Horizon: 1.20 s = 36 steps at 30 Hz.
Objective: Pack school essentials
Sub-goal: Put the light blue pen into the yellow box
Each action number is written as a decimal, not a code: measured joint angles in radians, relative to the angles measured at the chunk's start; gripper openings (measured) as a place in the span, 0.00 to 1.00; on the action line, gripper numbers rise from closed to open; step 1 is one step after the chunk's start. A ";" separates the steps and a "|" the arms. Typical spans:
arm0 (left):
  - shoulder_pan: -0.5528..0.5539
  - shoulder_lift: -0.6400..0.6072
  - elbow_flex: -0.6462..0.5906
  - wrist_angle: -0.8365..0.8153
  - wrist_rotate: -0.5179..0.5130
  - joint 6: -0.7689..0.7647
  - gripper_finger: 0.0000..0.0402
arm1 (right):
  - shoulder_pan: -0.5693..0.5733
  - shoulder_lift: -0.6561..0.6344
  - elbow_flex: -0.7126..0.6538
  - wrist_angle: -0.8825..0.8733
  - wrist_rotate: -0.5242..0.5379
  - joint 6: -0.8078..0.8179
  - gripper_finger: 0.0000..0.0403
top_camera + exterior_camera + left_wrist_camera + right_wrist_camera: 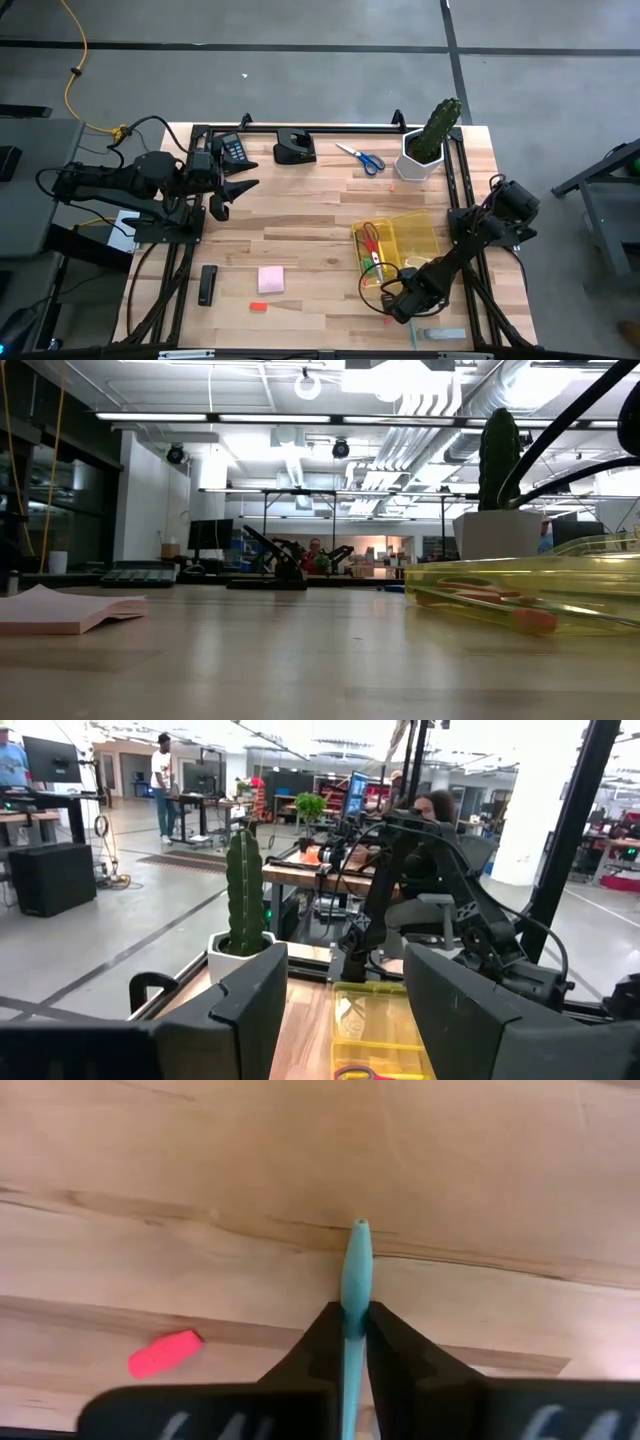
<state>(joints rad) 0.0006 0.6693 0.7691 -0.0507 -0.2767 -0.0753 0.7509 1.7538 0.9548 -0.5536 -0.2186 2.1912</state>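
My right gripper [393,301] stands low over the table's near edge, just in front of the clear yellow tray [412,236], and is shut on a teal pen [355,1265]. Red-handled scissors [370,238] and a few thin pens [374,264] lie in the tray. Blue-handled scissors [362,157] lie flat at the far side. The pink sticky pad [271,279] and a small red bit [258,307] lie on the wood at the near middle. My left gripper [236,190] hangs open above the table's left part, holding nothing. My right gripper pinches the teal pen's shaft [352,1320] between its two fingers. The fingers come steeply from above. One tapered end [358,1230] sticks out past the fingertips, over the wood. Whether the pen rests on the table or is lifted, I cannot tell.
A cactus in a white pot [428,145] stands at the far right corner. A black holder [294,150] and a calculator [233,150] sit along the far edge, a black bar [207,285] at the near left. Another red bit [165,1353] lies beside my right gripper.
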 joint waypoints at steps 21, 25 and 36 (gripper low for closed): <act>0.000 0.000 0.000 0.025 0.000 0.000 0.47 | 0.046 -0.271 0.147 -0.026 0.368 -0.419 0.00; 0.000 0.000 0.000 0.026 0.000 0.000 0.47 | 0.062 -0.346 0.178 -0.024 0.573 -0.544 0.00; 0.000 0.000 0.000 0.027 0.000 0.000 0.47 | 0.048 -0.471 0.184 0.444 0.964 -1.393 0.00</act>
<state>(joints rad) 0.0006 0.6693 0.7689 -0.0233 -0.2767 -0.0753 0.7986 1.2828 1.1393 -0.1101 0.7455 0.7981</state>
